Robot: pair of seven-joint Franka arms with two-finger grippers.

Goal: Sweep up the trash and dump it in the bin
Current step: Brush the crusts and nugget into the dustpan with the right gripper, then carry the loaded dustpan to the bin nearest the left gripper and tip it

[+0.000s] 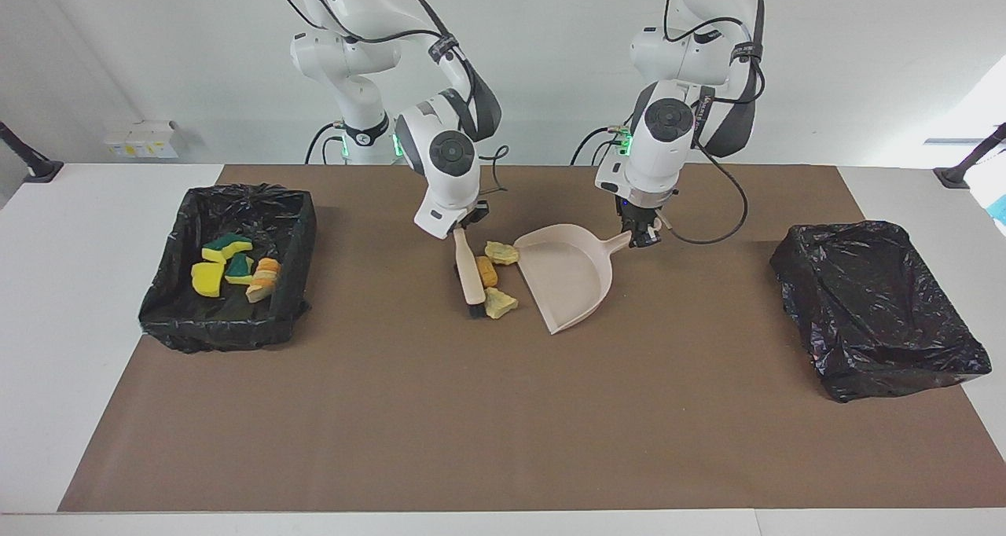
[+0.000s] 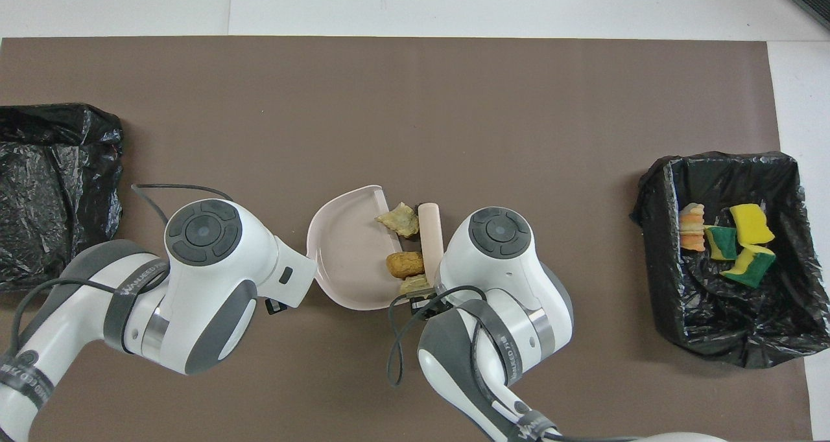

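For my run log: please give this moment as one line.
right gripper: holds brush | left gripper: holds dustpan | three scraps: at dustpan mouth

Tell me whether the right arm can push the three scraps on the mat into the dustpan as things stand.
Probably yes. The right claw holds the brush right beside the three scraps, which already lie at the open lip of the dustpan, held by the left claw. Nothing stands between.

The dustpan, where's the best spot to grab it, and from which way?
By its handle, the thin stub sticking out of the dustpan toward the left arm's end of the table. Come down from above, as the left gripper does now. The stub is narrow enough for the jaws, while the scoop is wide and flat, and its open edge faces the scraps and brush.
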